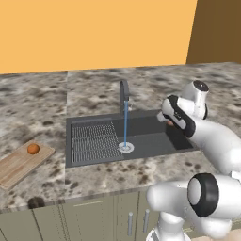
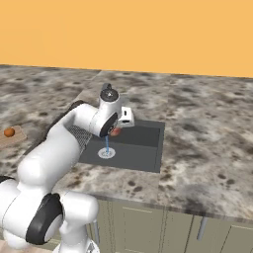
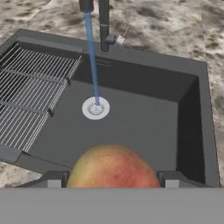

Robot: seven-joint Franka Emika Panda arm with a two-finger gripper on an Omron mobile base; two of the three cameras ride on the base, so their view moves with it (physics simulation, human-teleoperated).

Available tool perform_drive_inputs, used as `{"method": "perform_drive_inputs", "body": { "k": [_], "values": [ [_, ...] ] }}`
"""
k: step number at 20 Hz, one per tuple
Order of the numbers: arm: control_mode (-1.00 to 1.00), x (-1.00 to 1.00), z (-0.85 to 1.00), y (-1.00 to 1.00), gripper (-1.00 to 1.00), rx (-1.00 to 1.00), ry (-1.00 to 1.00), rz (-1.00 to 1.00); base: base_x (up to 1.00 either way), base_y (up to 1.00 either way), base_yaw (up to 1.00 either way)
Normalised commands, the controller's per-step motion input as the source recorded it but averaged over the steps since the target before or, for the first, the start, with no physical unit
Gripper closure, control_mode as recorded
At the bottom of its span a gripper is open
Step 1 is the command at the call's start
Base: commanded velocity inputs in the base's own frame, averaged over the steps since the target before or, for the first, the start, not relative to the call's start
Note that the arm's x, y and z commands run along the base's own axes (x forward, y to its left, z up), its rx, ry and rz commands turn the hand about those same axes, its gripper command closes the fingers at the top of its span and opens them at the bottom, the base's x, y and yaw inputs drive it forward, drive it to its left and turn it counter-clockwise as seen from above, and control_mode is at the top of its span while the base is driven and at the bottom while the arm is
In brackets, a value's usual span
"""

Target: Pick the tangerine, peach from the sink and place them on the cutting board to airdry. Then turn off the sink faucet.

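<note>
**Peach in the gripper over the sink, tangerine on the board, water on**

So here's where things stand. The gripper (image 3: 112, 180) has the peach (image 3: 113, 167) clamped between its two fingers. In the hand view the fruit sits right between the dark fingertips (image 3: 51, 179), yellow-orange on top and going reddish down the sides. It's held up above the sink (image 3: 192, 127), not resting on the basin floor. From the left base view you can just make out a bit of the peach (image 1: 168, 122) poking out beside the hand, over the right part of the basin, and in the right base view it's a small reddish blob (image 2: 115, 131) tucked under the wrist.

The tangerine (image 1: 33, 148) is sitting on the cutting board (image 1: 19, 164), near the board's far end. The board lies on the counter (image 1: 94, 176) well to the left of the sink. In the right base view you catch the same fruit (image 2: 9, 132) at the left edge of the picture.

The sink faucet (image 1: 124, 98) stands at the back rim of the basin and a thin blue stream of water (image 3: 92, 61) comes down from it straight onto the round silver drain (image 3: 96, 108). The small light lever (image 3: 119, 40) sticks out to the side of the spout. The ribbed draining grid (image 3: 30, 96) takes up the left half of the basin.
</note>
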Motion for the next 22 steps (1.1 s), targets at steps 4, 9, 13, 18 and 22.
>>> {"method": "perform_drive_inputs", "body": {
  "k": [4, 9, 13, 18, 22],
  "values": [
    [-1.00, -0.46, 0.61, 0.59, 1.00, -0.02, -0.04, 0.17, 0.00, 0.00, 0.00],
    [-1.00, -0.61, 0.47, 0.72, 1.00, -0.01, -0.08, 0.05, 0.00, 0.00, 0.00],
    [-1.00, -0.71, 0.31, 0.92, 1.00, 0.00, -0.12, -0.05, 0.00, 0.00, 0.00],
    [-1.00, -0.71, 0.12, 1.00, 1.00, -0.01, -0.19, -0.17, 0.00, 0.00, 0.00],
    [-1.00, -0.62, 0.11, 1.00, 1.00, 0.00, -0.10, -0.16, 0.00, 0.00, 0.00]
  ]
}}
